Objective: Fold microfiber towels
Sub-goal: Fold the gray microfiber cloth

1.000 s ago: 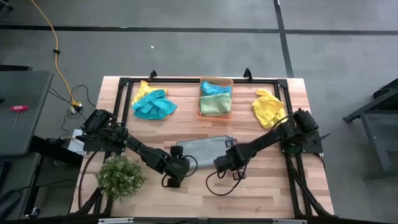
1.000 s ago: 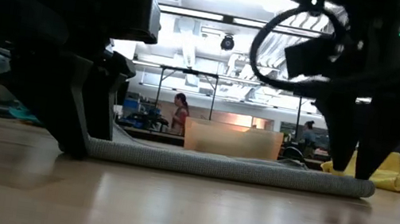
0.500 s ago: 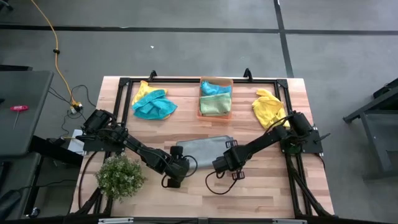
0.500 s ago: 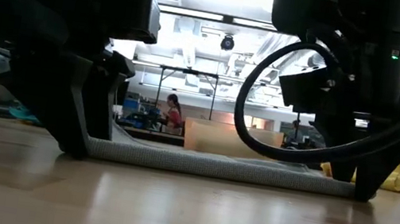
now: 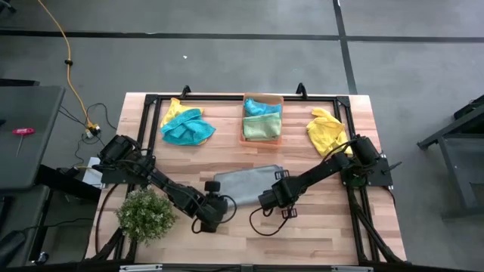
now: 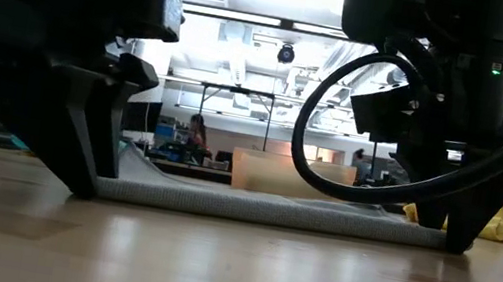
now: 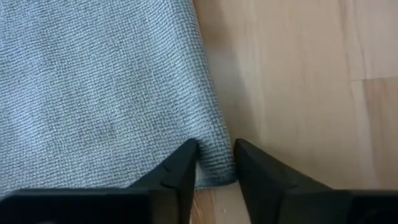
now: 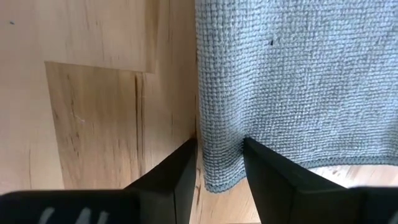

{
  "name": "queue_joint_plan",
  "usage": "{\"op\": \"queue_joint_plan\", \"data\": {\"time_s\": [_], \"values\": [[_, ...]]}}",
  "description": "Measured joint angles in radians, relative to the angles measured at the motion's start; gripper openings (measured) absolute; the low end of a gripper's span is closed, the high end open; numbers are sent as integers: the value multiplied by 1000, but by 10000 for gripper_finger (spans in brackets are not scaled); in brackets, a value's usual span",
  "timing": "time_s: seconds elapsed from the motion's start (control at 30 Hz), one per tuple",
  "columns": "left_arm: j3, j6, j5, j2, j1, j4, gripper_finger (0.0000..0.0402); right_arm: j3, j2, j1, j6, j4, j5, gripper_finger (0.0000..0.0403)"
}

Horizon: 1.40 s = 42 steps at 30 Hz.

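Over the last second the left gripper (image 5: 209,214) has been closing its jaws around the near left corner of the soft grey microfiber towel (image 5: 246,180), where before they stood wide. In the left wrist view the two dark fingers (image 7: 180,171) stand apart with a small tuck of grey weave between them. That arm has also slid a little toward the lower left of the high view, and in the low view the cloth's edge beside it now lifts slightly off the wood. The right gripper (image 5: 271,199) has not changed: its jaws are still open around the towel's other near corner, a fold of grey cloth lying between them in the right wrist view (image 8: 217,165). With both near corners between open jaws, the fold looks ready to begin, probably by carrying that edge over toward the far one.

The grey towel lies flat just below the middle of the high view, on a pale wooden table (image 5: 318,227) framed in black metal. A teal and yellow heap of cloths (image 5: 185,125) sits upper left, an orange translucent plastic bin (image 5: 262,119) holding teal and green cloths upper centre, a crumpled yellow cloth (image 5: 326,131) upper right, and a small bushy green plant (image 5: 145,214) lower left. Beyond the table the low view shows a bright workshop, with a person (image 6: 195,138) far off
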Motion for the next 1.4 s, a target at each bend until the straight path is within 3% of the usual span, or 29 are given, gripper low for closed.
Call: {"op": "queue_joint_plan", "data": {"time_s": [0.2, 0.37, 0.7, 0.87, 1.13, 1.4], "values": [[0, 0, -6, 0, -1, -3, 14, -1, 1, 0, 26, 1, -5, 86], [0, -7, -8, 0, -1, -4, 5, -1, 1, 14, 52, -10, -24, 9], [-2, -102, 84, -105, 1, -38, 1, -4, -51, 69, 160, -31, -148, 2], [-2, -108, 68, -174, 13, -66, 1, -4, -114, 79, 201, -39, -146, 1], [-1, -105, 0, -168, 82, -101, 0, -4, -164, 58, 220, -40, 0, 1], [0, -138, -143, -129, 115, -189, 0, -3, -152, -8, 229, -55, 103, 0]]}}
